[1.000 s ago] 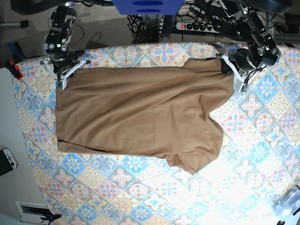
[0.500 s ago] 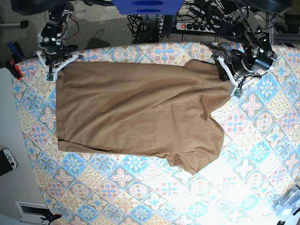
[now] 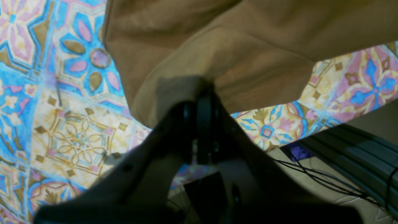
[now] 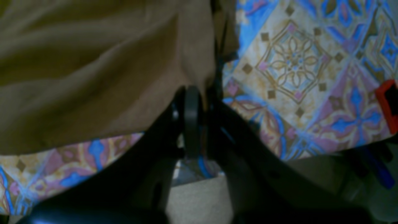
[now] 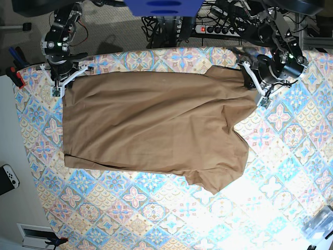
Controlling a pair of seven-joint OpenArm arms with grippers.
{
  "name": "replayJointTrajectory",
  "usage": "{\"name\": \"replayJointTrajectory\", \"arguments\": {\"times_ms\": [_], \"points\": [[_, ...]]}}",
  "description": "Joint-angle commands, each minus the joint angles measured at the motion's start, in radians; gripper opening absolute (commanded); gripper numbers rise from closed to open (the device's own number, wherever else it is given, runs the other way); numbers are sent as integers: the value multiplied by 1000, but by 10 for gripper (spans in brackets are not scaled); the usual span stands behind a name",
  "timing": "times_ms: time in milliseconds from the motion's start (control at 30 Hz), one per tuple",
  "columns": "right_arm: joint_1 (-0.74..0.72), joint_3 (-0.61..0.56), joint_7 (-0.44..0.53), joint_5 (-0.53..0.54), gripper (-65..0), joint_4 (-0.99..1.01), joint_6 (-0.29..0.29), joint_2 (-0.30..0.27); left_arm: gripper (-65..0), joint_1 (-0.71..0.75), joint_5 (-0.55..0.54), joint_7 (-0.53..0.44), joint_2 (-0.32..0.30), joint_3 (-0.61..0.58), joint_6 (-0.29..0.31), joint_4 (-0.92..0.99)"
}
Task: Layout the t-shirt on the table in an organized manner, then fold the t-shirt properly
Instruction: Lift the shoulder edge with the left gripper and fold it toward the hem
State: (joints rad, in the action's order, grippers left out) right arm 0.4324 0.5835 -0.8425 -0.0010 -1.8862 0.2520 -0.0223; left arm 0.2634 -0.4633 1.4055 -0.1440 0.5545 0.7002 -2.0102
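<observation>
The t-shirt [image 5: 151,125] is pinched along its far edge by both claws, left claw [image 3: 202,93] and right claw [image 4: 199,90], so it can be spread taut over the surface [image 5: 291,172]

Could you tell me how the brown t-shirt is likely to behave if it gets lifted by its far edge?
The t-shirt will probably sag, being soft: it creases and bunches where the left gripper pinches it. It seems light, since two small pinches, the other by the right gripper, hold its edge. It may drag across the table.
</observation>
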Motion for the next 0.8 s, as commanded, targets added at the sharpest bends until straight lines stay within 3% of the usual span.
{"name": "replayJointTrajectory", "arguments": {"times_ms": [0, 300, 767], "points": [[1, 5, 38, 6, -650, -20, -1, -11, -650, -5, -4, -9, -18, 3, -2, -19], [1, 6, 124, 6, -650, -20, -1, -11, -650, -5, -4, -9, -81, -12, -2, -21], [-2, 5, 124, 6, -650, -17, -1, -11, -650, 15, -7, -9, -207, -324, -11, -28]]}}
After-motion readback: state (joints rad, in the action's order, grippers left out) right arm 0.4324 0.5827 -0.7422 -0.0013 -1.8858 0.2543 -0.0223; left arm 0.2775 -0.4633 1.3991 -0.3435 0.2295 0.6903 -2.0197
